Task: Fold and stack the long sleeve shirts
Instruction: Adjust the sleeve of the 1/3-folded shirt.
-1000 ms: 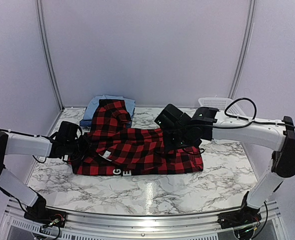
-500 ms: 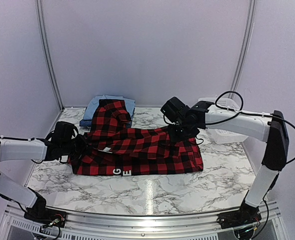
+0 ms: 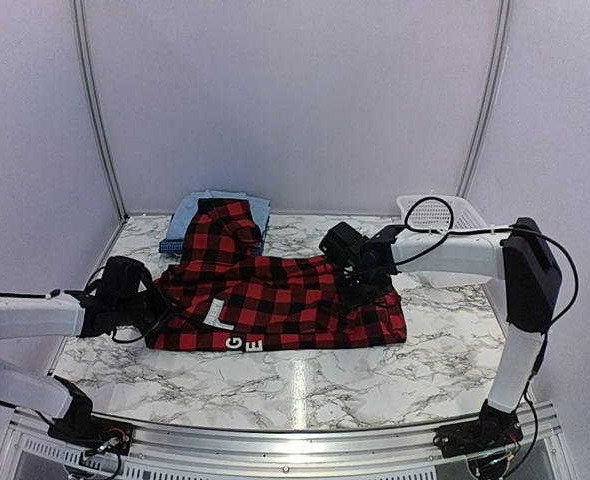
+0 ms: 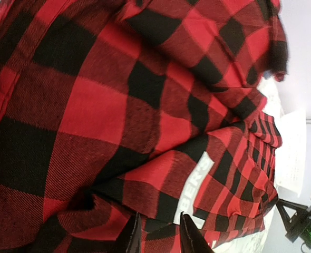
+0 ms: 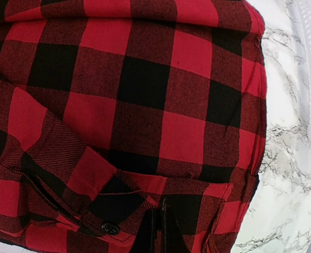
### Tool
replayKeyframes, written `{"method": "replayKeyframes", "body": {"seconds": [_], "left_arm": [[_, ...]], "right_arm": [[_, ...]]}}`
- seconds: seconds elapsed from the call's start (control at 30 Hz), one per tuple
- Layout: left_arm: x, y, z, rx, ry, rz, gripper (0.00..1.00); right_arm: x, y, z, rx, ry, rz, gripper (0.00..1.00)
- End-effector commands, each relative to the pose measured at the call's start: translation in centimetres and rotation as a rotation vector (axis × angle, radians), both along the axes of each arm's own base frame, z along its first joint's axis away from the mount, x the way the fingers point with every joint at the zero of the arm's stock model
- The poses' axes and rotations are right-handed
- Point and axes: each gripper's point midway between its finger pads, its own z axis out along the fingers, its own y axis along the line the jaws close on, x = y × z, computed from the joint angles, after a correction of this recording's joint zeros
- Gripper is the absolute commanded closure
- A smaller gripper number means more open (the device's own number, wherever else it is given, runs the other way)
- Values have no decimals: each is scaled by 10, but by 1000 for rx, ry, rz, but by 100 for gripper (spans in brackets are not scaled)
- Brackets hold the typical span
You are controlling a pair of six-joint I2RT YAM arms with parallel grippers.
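Red-and-black buffalo-plaid shirt point(image 3: 275, 310) is laid lengthwise left-to-right between both tools: left gripper point(image 3: 155, 305) slightly parted at its left edge, right gripper point(image 3: 360, 288) pressed together upon its right half.

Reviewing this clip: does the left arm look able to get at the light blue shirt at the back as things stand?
Probably only its edge. The plaid shirt lies over much of the light blue shirt, leaving just its far, left and right margins bare. The left gripper is at the plaid shirt's left side.
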Motion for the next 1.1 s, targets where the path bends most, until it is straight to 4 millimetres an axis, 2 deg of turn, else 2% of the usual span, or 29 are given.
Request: {"method": "replayKeyframes", "body": {"seconds": [0.0,0.07,0.1,0.17,0.2,0.27,0.33,0.43,0.57,0.67,0.87,1.07], "left_arm": [[-4,9,14,73,-42,-25,73],[-6,12,20,92,-54,-34,73],[-5,12,23,97,-64,-40,72],[-10,14,23,116,-53,-53,71],[-11,13,25,116,-57,-60,71],[-12,13,29,120,-66,-69,70],[-13,13,32,123,-78,-77,69],[-13,10,36,135,-90,-97,69],[-13,5,37,141,-93,-121,69],[-14,5,37,143,-93,-127,69],[-14,5,38,149,-94,-135,69],[-12,4,37,157,-89,-139,69]], "right_arm": [[11,-4,-6,-2,4,0,100],[13,-7,-6,-5,6,-4,98],[13,-9,-6,-7,5,-6,88],[13,-10,1,0,-5,-13,61],[13,-9,5,17,-14,-17,50],[10,-5,16,75,-30,-19,44],[2,6,23,166,-29,-2,43],[-15,21,17,240,-5,18,45],[-30,38,-2,324,31,26,64],[-36,36,-18,330,50,6,71],[-43,22,-25,329,33,-40,69],[-46,24,-38,342,50,-46,69]]}}
